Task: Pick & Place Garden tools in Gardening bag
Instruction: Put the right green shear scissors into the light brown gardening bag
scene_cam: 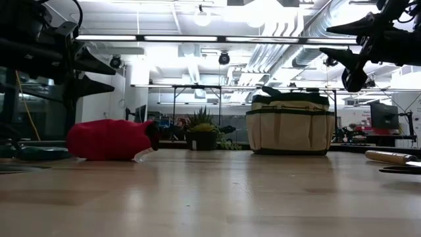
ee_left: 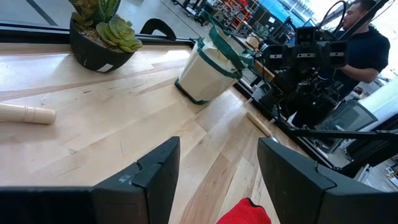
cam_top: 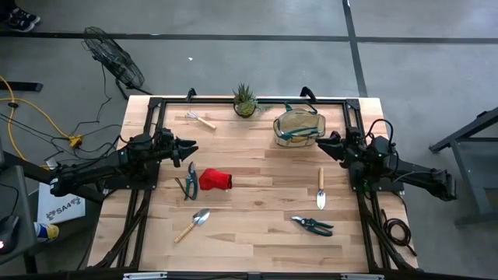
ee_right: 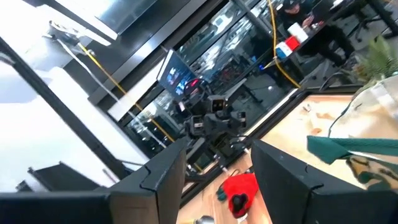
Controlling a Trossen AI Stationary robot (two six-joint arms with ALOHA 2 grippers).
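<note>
The tan gardening bag [cam_top: 299, 127] with green trim stands at the far right of the table, also in the low view [scene_cam: 290, 126]. A red glove [cam_top: 215, 180] lies mid-left with pruning shears [cam_top: 188, 181] beside it. One trowel [cam_top: 191, 225] lies near the front edge, another [cam_top: 320, 188] at the right, a second pair of shears [cam_top: 313, 225] at the front right, and a small rake [cam_top: 201, 119] at the far left. My left gripper [cam_top: 191, 147] is open above the table, just beyond the glove. My right gripper [cam_top: 321, 145] is open, near the bag's near side.
A spiky green potted plant [cam_top: 244, 101] stands at the far edge, left of the bag. A black frame [cam_top: 249, 99] runs along the table's far edge and sides. Bare wood lies in the table's middle [cam_top: 264, 167]. A person [ee_left: 364, 31] stands beyond the right arm.
</note>
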